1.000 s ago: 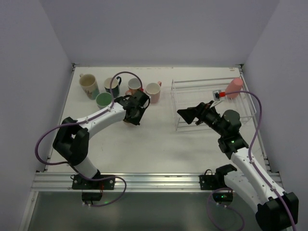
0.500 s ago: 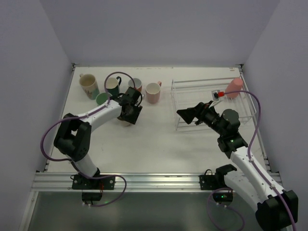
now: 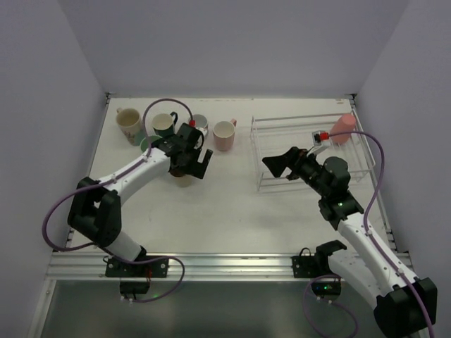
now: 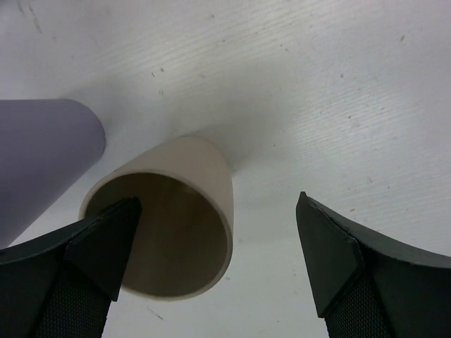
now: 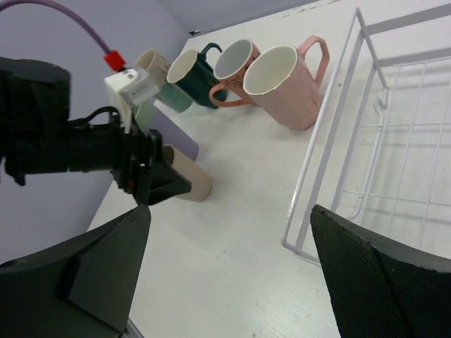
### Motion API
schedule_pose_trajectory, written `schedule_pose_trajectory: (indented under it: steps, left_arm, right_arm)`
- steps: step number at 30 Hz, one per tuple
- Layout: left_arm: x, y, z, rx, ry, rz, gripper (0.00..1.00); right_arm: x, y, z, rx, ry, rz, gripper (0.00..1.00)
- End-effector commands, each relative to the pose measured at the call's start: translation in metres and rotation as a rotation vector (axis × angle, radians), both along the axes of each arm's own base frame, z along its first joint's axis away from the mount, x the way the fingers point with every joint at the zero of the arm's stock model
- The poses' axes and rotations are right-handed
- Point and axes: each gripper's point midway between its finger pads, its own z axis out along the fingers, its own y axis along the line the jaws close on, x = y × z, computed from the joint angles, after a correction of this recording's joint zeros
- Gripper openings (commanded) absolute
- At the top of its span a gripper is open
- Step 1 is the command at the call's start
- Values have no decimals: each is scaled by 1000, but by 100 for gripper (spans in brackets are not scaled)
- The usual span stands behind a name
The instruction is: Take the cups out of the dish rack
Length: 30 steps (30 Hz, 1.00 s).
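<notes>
My left gripper (image 3: 189, 164) hangs open over a cream handleless tumbler (image 4: 176, 211) that stands upright on the table, free of both pads and close to the left finger (image 4: 99, 246). A lavender cup (image 4: 42, 155) stands just beside it. Behind them stand a cream mug (image 3: 129, 123), a dark green mug (image 3: 165, 125), a mint green cup (image 3: 149, 145), a salmon mug (image 5: 236, 67) and a pink mug (image 3: 224, 134). A coral cup (image 3: 343, 128) sits upside down at the far right corner of the dish rack (image 3: 261, 151). My right gripper (image 3: 282, 163) is open and empty at the rack's left side.
The rack's white wire wall (image 5: 331, 141) rises just left of my right gripper (image 5: 229, 239). Bare table lies between the cups and the rack. Grey walls close in the table on three sides, and a metal rail (image 3: 225, 264) runs along the near edge.
My left gripper has opened and let go of the cream tumbler, which now stands beside the other cups. The left arm shifted left and back. The right arm barely moved.
</notes>
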Motion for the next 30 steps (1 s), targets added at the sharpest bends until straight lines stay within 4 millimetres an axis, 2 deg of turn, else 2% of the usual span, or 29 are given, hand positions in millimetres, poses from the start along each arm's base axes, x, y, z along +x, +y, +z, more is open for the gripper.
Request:
schedule_pose_trajectory:
  steps: [1,2,3,5,6,8,9,11,12,13,14,15,16,17,18,19,21,22,23,25,26,27,28,29,30]
  left_arm:
    - [26,-6,67,-101,-213,39,100]
    - [26,-7,78,-126,-242,38,100]
    - [28,-10,101,-172,-305,39,100]
    - [24,-17,124,-245,-361,11,100]
    - [22,-21,153,-310,-443,-6,100]
    - [11,-29,176,-395,-497,-55,100]
    - [1,-28,197,-452,-564,-73,100]
    - [-15,-33,216,-534,-610,-128,100]
    - [-29,-31,242,-596,-693,-153,100]
    - [-36,-30,232,-612,-687,-165,100]
    - [-46,-31,235,-643,-700,-193,100]
    - [-61,-26,254,-697,-776,-213,100]
    - [-66,-26,234,-706,-749,-217,100]
    - [-80,-24,243,-746,-793,-246,100]
    - [-83,-23,225,-735,-771,-253,100]
    - [-85,-20,221,-723,-778,-252,100]
    - [-88,-11,217,-704,-805,-228,100]
    - [-86,-6,218,-692,-824,-205,100]
    - [-87,-4,223,-692,-842,-200,100]
    - [-88,-2,228,-699,-856,-194,100]
    - [-90,-2,229,-705,-861,-196,100]
    - [-91,-2,228,-709,-857,-199,100]
    - [-92,-3,227,-712,-851,-203,100]
    - [-95,-4,228,-714,-853,-212,100]
    - [-96,-4,227,-710,-855,-214,100]
  right_arm:
    - [12,-14,18,-27,-47,-93,97]
    - [14,-14,16,-29,-39,-101,97]
    - [16,-16,13,-35,-28,-116,96]
    - [27,-29,15,-53,-23,-202,94]
    - [33,-33,9,-72,-9,-235,92]
    - [50,-57,13,-134,-12,-373,91]
    - [60,-66,10,-168,9,-429,90]
    - [75,-95,8,-244,22,-553,90]
    - [81,-106,5,-269,41,-588,90]
    - [94,-126,7,-292,69,-643,91]
    - [99,-132,7,-295,86,-643,91]
    - [103,-143,6,-304,104,-669,92]
    - [115,-161,9,-318,114,-720,93]
    - [121,-170,9,-333,120,-748,95]
    - [126,-181,5,-358,138,-789,96]
    - [139,-194,1,-391,160,-822,96]
    - [149,-210,-1,-423,187,-882,97]
    - [155,-214,-14,-447,218,-885,97]
    - [158,-230,-16,-454,232,-925,97]
    - [165,-247,-17,-465,245,-967,97]
    - [172,-252,-28,-477,273,-973,96]
    - [176,-257,-32,-487,289,-981,95]
    - [182,-266,-27,-495,282,-1008,94]
    - [185,-270,-30,-504,294,-1015,93]
    - [187,-272,-41,-521,330,-1015,92]
